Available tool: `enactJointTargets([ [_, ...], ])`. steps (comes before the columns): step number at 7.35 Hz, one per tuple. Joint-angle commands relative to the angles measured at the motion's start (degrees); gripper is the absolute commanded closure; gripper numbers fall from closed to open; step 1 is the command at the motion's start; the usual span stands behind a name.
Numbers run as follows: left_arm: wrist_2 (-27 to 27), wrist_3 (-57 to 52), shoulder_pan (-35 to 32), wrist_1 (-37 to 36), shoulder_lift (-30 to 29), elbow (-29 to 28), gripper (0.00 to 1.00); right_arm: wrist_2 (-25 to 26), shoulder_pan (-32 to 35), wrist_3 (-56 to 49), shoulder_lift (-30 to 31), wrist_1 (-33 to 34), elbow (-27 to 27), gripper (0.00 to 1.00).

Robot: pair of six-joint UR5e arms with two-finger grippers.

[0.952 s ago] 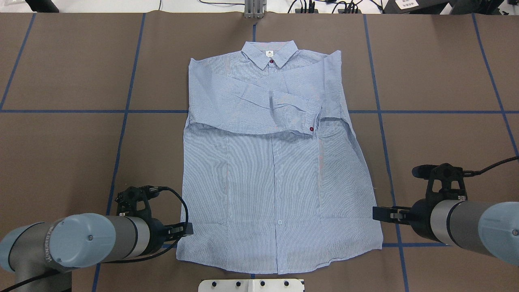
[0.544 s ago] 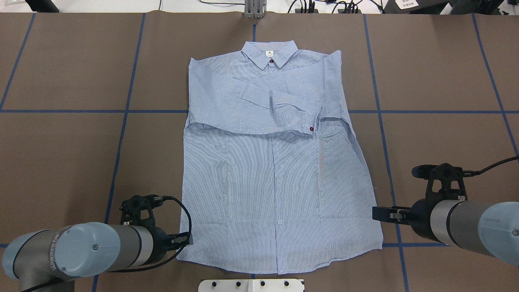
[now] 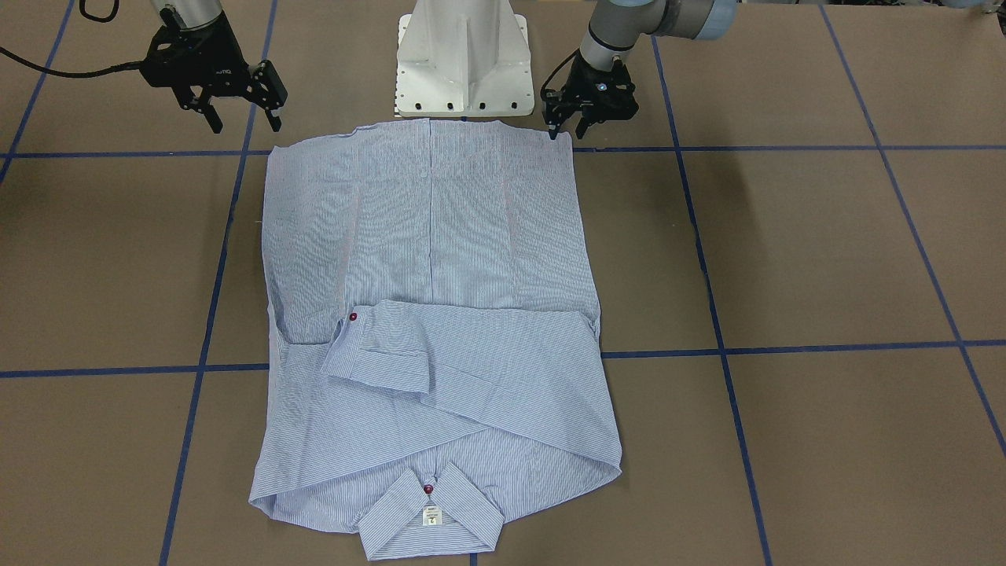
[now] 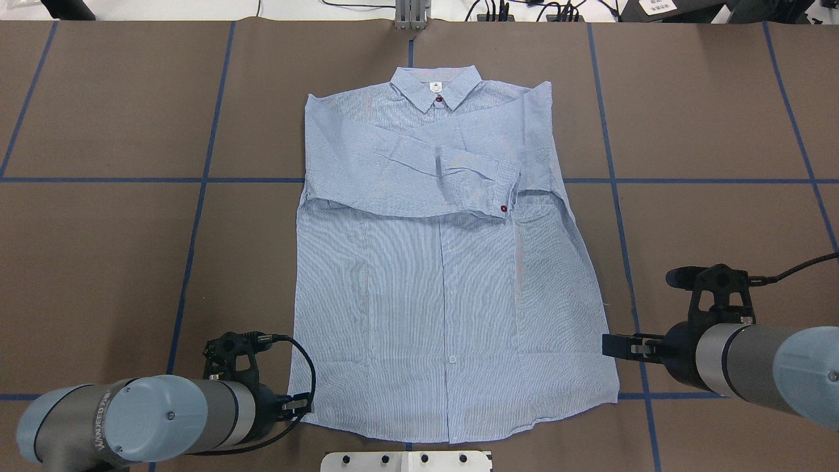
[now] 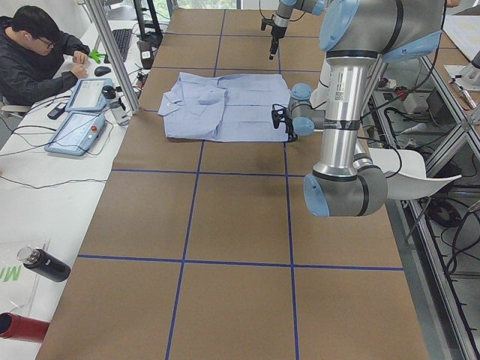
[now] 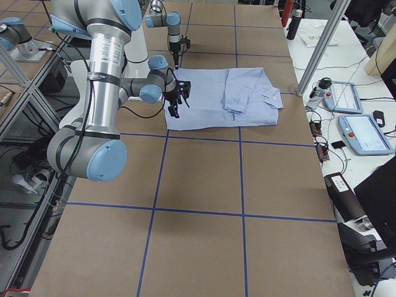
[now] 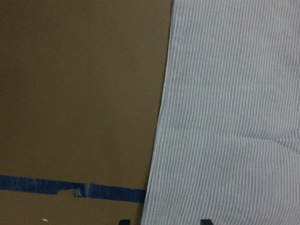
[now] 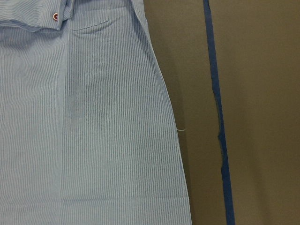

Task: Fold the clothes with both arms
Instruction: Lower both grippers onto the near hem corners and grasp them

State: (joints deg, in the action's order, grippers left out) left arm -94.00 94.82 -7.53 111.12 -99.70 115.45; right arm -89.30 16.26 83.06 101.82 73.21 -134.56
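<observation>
The light blue striped shirt point(image 4: 446, 295) lies flat on the brown table, collar at the far side, both sleeves folded across the chest. My left gripper point(image 4: 303, 405) is open at the shirt's near left hem corner. In the left wrist view its tips straddle the shirt's point(image 7: 234, 117) side edge low over the cloth. My right gripper point(image 4: 617, 345) hangs open just outside the right side seam near the hem, touching nothing. The front view shows the shirt point(image 3: 424, 236) with the left gripper point(image 3: 567, 130) and right gripper point(image 3: 242, 119) at its hem corners.
The white pedestal base point(image 3: 464, 63) stands right behind the hem. Blue tape lines point(image 4: 196, 180) grid the table. A person point(image 5: 37, 52) sits at a side desk with control tablets point(image 5: 79, 112) beyond the collar end. Bare brown table lies on both sides of the shirt.
My left gripper has moved toward the robot's base and a little right, ending at the shirt's hem corner. The right arm and the shirt have stayed still.
</observation>
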Motion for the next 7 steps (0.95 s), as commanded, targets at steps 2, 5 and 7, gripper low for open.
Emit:
enactJointTargets([
  [2,-0.1,-0.7,0.1,-1.9,-1.1,-0.1,0.47,0.0,0.0,0.0,0.0,0.0,0.0,0.0],
  [5,0.0,-0.8,0.1,-2.0,-1.0,-0.2,0.49,0.0,0.0,0.0,0.0,0.0,0.0,0.0],
  [7,0.0,-0.8,0.1,-2.0,-1.0,-0.5,0.5,0.0,0.0,0.0,0.0,0.0,0.0,0.0],
])
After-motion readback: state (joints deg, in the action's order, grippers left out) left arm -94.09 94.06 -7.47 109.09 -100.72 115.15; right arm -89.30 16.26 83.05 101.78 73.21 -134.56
